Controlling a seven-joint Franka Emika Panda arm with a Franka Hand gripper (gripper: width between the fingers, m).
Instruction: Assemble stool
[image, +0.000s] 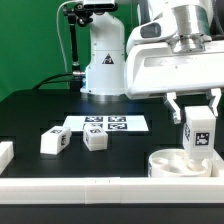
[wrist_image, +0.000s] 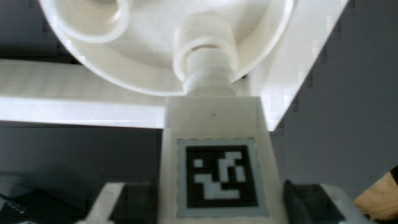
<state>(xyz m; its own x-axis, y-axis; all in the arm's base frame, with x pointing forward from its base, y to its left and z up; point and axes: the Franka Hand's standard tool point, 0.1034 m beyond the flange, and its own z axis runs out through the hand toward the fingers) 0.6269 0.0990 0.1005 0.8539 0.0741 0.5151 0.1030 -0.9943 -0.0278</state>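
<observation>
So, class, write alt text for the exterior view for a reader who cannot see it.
A robot gripper holds a tagged white stool leg upright, its lower end at the round white seat disc at the exterior view's right. Three loose legs lie on the black table at the view's left, in front of the marker board.

Bare black table (image: 135, 150) between a loose leg (image: 95, 140) and the seat disc (image: 163, 163), white border rail (image: 100, 190) along the near edge

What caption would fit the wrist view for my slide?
The tool, shut on a tagged white leg, aims its narrow end into the round seat disc.
</observation>
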